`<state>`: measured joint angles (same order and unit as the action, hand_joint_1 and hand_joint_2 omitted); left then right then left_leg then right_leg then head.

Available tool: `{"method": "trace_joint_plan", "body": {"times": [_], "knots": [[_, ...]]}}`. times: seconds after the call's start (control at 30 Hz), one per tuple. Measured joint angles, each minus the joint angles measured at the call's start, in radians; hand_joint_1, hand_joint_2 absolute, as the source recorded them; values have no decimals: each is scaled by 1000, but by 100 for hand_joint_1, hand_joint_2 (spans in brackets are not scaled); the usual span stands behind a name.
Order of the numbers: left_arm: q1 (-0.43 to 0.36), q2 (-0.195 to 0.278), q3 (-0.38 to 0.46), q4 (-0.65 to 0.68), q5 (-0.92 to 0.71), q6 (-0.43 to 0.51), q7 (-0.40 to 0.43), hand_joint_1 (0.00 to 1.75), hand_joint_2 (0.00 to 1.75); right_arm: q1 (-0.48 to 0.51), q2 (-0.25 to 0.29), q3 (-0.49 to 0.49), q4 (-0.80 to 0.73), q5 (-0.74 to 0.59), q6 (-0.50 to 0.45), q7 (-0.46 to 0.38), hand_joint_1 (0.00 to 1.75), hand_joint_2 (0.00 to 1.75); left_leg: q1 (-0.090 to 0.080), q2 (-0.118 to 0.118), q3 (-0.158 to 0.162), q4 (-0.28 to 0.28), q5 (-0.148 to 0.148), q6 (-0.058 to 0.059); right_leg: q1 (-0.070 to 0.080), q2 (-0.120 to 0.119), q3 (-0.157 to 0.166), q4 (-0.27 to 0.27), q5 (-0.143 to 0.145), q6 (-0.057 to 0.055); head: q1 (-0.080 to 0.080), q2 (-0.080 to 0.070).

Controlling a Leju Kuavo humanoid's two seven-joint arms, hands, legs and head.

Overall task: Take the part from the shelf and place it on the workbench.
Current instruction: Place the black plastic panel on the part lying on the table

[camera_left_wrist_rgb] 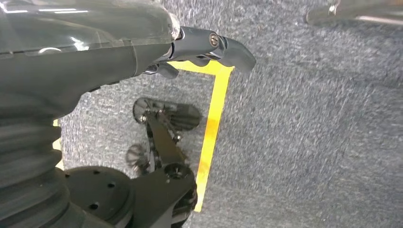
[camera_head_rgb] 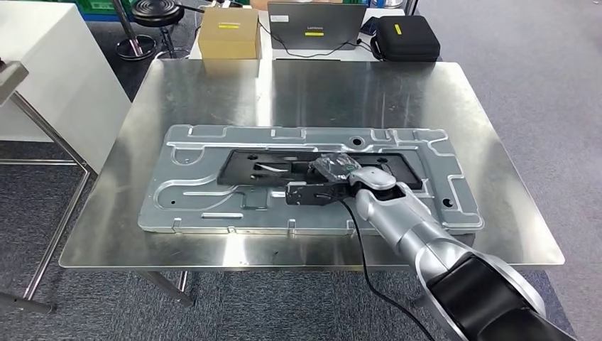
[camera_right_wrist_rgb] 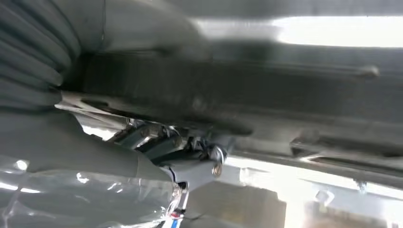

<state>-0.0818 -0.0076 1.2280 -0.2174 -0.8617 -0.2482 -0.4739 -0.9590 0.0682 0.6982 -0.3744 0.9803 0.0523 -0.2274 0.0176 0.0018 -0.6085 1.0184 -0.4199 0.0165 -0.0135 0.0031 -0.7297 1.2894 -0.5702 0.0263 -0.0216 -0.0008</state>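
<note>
Behind the workbench [camera_head_rgb: 490, 234]: cardboard box [camera_head_rgb: 228, 32], laptop [camera_head_rgb: 316, 25], black case [camera_head_rgb: 406, 38]

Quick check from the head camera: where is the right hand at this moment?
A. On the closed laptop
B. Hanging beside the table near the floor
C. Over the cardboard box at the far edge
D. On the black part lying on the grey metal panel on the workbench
D: the head view shows the right hand reaching onto the black part, which lies on the grey metal panel on the workbench.
</note>
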Motion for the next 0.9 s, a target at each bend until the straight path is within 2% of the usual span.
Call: {"method": "trace_joint_plan", "body": {"times": [0.03,0.07,0.13,0.2,0.27,0.33,0.37,0.43,0.5,0.53,0.57,0.6,0.63,0.7,0.73,0.83,0.87,0.9], "knots": [[0,0,0,0,-2,0,0,0,44,3,0,0,4,2,-5,2,0,0,-2,0,-1,0,1,1,0,0,-8,19,1,-1,0,0],[0,1,0,0,-5,0,-1,0,0,4,-1,-1,7,4,-11,4,0,0,-4,0,-2,0,2,1,1,0,4,-2,21,-5,0,0],[-2,2,0,0,-8,0,-1,0,0,2,-1,-2,10,12,-24,3,0,0,-7,-1,0,0,3,0,5,0,74,-130,82,-19,0,0],[-6,1,0,0,-7,-2,-2,0,0,1,2,-9,10,8,-36,-13,0,0,-11,-2,-1,2,4,-8,13,-3,129,-237,116,-32,0,0],[-9,1,0,0,-7,-5,-2,0,0,5,6,-24,7,-19,-43,-54,0,0,-10,-2,-3,1,6,-21,19,-4,136,-260,118,-37,-1,0],[-9,3,0,0,-6,-11,-2,0,0,13,8,-52,-5,-78,-37,-133,0,0,-9,-2,-3,1,5,-32,15,-3,138,-270,125,-45,-1,0],[-9,4,0,0,-5,-15,-3,0,0,19,10,-70,-18,-118,-26,-184,0,0,-9,-2,-9,14,-6,-38,12,-3,140,-276,130,-50,-2,0],[-8,7,0,0,-2,-25,-7,0,0,40,13,-119,-57,-220,15,-306,0,0,-6,-3,-48,100,-58,-46,8,-4,143,-284,135,-57,-4,0],[-8,8,1,0,3,-34,-15,0,0,89,12,-174,-132,-353,65,-407,0,0,-5,-2,-107,228,-114,-53,10,-4,143,-284,134,-60,-5,0],[-6,9,4,0,7,-37,-21,0,0,130,7,-198,-194,-435,81,-438,0,0,-4,-2,-124,262,-121,-55,10,-4,145,-283,132,-60,-5,0],[-3,9,6,0,11,-39,-28,0,0,179,-2,-220,-278,-532,85,-456,0,0,-4,-2,-123,260,-108,-55,10,-5,147,-282,129,-59,-5,0],[1,10,10,0,15,-39,-35,0,0,231,-14,-238,-374,-629,73,-465,0,0,-4,-2,-103,218,-78,-55,10,-5,151,-281,125,-56,-5,0],[4,10,13,0,19,-36,-43,0,0,280,-28,-254,-474,-713,50,-469,0,0,-4,-2,-70,150,-42,-53,10,-6,154,-279,120,-53,-5,0],[8,10,18,0,24,-28,-51,0,0,370,-57,-297,-667,-825,-13,-475,0,0,-6,-4,-10,36,-3,-44,12,-7,157,-274,111,-45,-5,0],[9,10,22,0,28,-24,-53,0,0,416,-72,-326,-757,-851,-48,-477,0,0,-7,-5,3,9,-1,-38,14,-8,156,-273,108,-40,-5,0],[17,7,39,0,47,-15,-52,0,0,559,-112,-433,-987,-869,-155,-479,0,0,-7,-7,8,-2,-3,-19,13,-9,157,-270,103,-25,-4,0],[18,5,45,0,52,-11,-50,0,0,602,-123,-472,-1044,-864,-187,-479,0,0,-6,-6,9,-5,0,-13,12,-7,154,-259,91,-20,-4,0],[19,2,51,0,55,-9,-49,0,0,643,-134,-512,-1094,-855,-221,-479,0,0,-5,-5,10,-9,2,-7,11,-6,142,-228,67,-15,-4,0]]}}
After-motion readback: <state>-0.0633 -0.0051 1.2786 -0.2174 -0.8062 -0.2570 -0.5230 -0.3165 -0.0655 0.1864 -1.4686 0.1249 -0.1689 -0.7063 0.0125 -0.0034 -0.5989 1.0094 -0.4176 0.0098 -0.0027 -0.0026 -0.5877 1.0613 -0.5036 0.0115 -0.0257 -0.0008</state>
